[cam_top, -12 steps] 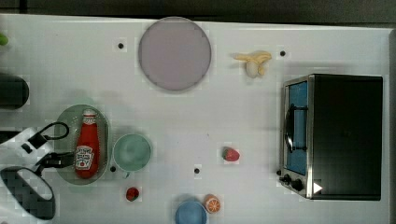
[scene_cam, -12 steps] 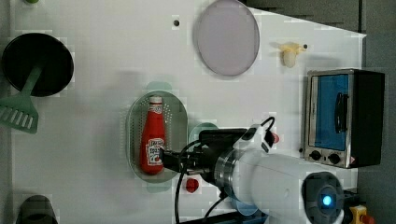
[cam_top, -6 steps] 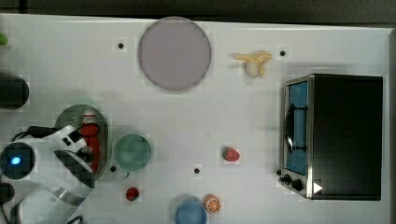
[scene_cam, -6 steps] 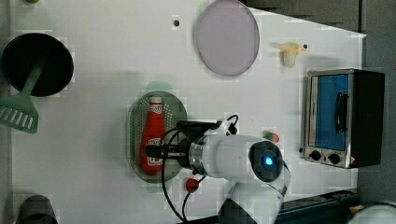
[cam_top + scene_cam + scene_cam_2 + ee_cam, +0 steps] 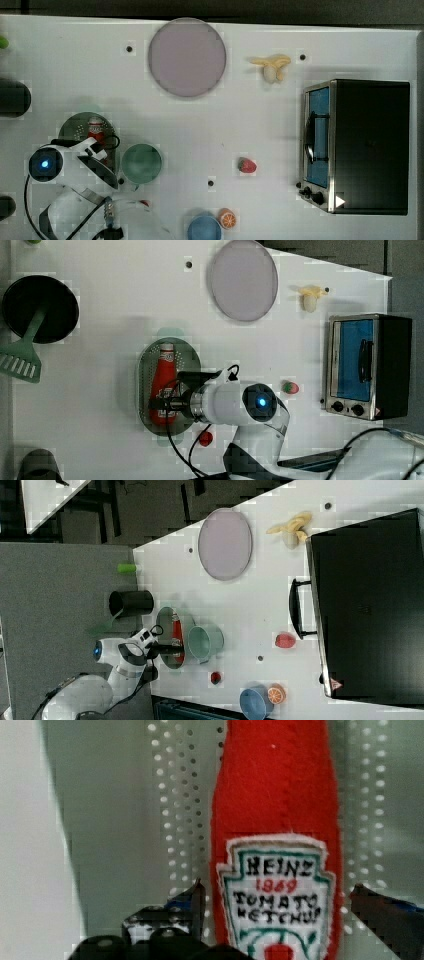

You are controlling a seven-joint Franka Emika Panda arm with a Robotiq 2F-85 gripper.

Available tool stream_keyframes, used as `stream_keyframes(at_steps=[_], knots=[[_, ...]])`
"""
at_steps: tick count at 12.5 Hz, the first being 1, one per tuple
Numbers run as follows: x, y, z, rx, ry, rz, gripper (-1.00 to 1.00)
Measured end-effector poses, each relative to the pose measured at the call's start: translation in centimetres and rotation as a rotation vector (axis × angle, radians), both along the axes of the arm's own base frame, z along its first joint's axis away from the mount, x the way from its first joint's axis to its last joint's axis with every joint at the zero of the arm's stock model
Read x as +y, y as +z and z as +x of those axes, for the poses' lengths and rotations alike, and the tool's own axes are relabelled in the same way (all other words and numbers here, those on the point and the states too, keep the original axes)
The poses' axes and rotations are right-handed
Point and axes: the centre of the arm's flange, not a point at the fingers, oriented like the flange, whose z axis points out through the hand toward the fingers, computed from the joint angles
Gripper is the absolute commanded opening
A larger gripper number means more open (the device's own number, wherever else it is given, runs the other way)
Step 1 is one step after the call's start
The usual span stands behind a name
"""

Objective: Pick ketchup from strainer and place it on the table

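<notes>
Spread gripper straddling the ketchup in the strainer

In the top view, the arm is covering much of the strainer (image 5: pixel 80 127) beside the green cup (image 5: pixel 142 163). In the left view, the ketchup (image 5: pixel 164 385) is lying lengthwise inside the strainer. In the wrist view, the gripper (image 5: pixel 280 905) is standing wide, one finger (image 5: pixel 192 902) on each side of the label.

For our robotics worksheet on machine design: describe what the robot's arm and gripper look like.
The arm is glossy white with rounded joints, a glowing blue light on one and a dark grey band near the wrist. Thin black cables loop around it. The gripper has black fingers.
</notes>
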Motion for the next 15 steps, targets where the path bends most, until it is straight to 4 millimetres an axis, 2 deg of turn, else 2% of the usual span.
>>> stream_keyframes(at_steps=[1,4,11,13,15], knots=[[0.1,-0.6,0.3,0.009,-0.014,0.001,0.91],[-0.1,-1.0,1.5,-0.013,-0.047,0.002,0.21],[1.0,0.3,1.1,-0.029,-0.034,0.006,0.19],[1.5,2.7,1.0,-0.044,-0.019,-0.032,0.19],[2.0,7.2,1.0,-0.038,-0.075,-0.051,0.19]])
